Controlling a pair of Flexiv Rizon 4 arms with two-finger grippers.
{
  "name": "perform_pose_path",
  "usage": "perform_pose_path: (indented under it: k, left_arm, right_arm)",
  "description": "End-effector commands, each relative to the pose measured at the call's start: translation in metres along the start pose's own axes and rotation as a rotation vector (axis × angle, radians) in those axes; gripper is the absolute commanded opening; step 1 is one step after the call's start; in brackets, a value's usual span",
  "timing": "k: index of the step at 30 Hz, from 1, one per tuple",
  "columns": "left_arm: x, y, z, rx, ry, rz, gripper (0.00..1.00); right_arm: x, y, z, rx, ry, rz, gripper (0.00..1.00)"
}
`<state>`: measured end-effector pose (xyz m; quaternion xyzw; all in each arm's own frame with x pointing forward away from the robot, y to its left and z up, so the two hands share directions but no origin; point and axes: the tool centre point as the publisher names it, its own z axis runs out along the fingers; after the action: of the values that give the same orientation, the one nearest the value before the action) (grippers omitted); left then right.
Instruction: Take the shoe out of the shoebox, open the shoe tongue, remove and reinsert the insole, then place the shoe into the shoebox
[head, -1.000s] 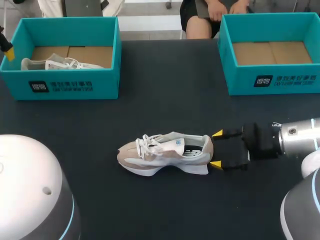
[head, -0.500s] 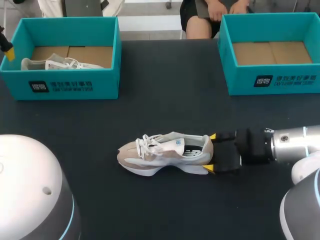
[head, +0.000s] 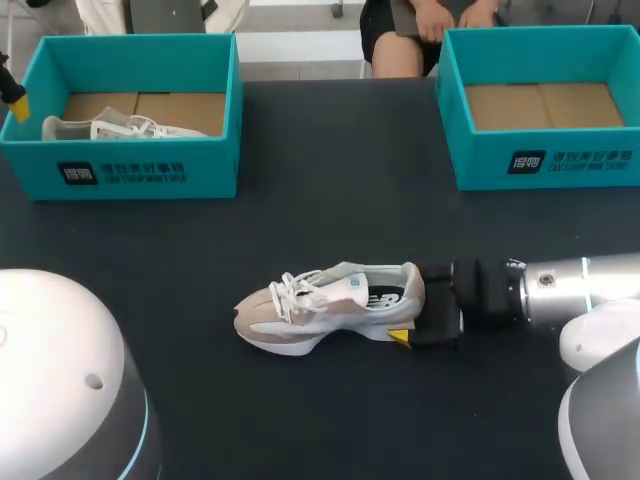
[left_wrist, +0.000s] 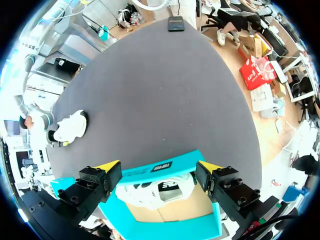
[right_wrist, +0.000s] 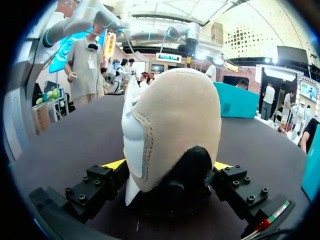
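Overhead: shoe (head: 325, 305) sits mid-surface (head: 330, 200), toe toward the left arm's side, heel toward the right arm (head: 560, 290). That arm lies low and level along the surface. The right hand (head: 413, 312) is at the heel, one yellow tip showing beside the sole. The left shoebox (head: 130, 110) holds a second shoe (head: 110, 128); the right shoebox (head: 545, 100) shows its cardboard floor. Left wrist view: left hand (left_wrist: 157, 172) hangs above the left shoebox (left_wrist: 170, 220), fingers spread wide, gripping nothing, second shoe (left_wrist: 150, 190) under it. Right wrist view: right hand (right_wrist: 170, 167) is spread wide, straddling the heel of the shoe (right_wrist: 172, 125), with a yellow tip just beside each flank and no squeeze evident.
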<state>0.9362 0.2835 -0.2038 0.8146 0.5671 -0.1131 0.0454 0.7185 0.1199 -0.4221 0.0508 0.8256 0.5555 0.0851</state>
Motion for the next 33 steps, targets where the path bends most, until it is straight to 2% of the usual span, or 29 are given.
perform_pose_path:
  k: [1, 12, 23, 33]
  left_arm:
    - [-0.001, -0.002, 0.0, -0.003, 0.003, 0.0, 1.0]
    - [-0.001, -0.002, 0.0, -0.003, 0.003, 0.0, 1.0]
    - [-0.001, -0.002, 0.0, -0.003, 0.003, 0.0, 1.0]
    - [-0.001, -0.002, 0.0, -0.003, 0.003, 0.0, 1.0]
  right_arm:
    - [0.0, -0.002, 0.01, -0.005, 0.006, -0.001, 1.0]
    - [0.009, 0.005, 0.01, 0.0, 0.045, -0.009, 1.0]
    - [0.005, 0.008, 0.008, 0.009, 0.066, -0.022, 1.0]
    - [0.005, 0.008, 0.016, 0.019, 0.12, -0.022, 1.0]
